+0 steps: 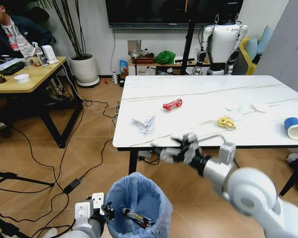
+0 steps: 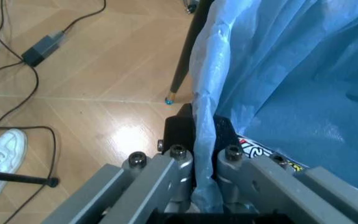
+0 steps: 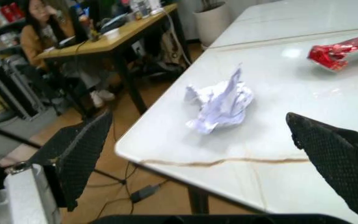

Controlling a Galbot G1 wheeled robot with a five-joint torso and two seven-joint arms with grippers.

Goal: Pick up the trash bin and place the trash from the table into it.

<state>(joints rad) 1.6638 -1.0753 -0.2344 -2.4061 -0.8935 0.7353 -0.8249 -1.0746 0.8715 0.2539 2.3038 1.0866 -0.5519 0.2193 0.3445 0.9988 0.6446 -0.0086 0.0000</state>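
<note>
Your table (image 1: 198, 106) carries a crumpled tissue (image 3: 221, 100), red wrapper (image 1: 172, 104) and cup (image 1: 295, 127). Your left gripper (image 2: 203, 158) pinches the trash bin (image 1: 139, 206) liner rim below the table's near edge. Your right gripper (image 3: 201, 149) gapes wide beside the tissue.

Legible text: none. Stick pack (image 1: 137, 216) inside the trash bin (image 1: 139, 206): black, red and yellow printing with white lettering, too small to read in the head view; in the left wrist view a sliver of the same pack (image 2: 257, 150) shows bold black-and-white marks, cut off and not readable. Red wrapper (image 1: 172, 104) on the counter (image 1: 203, 94): no readable print.
</note>
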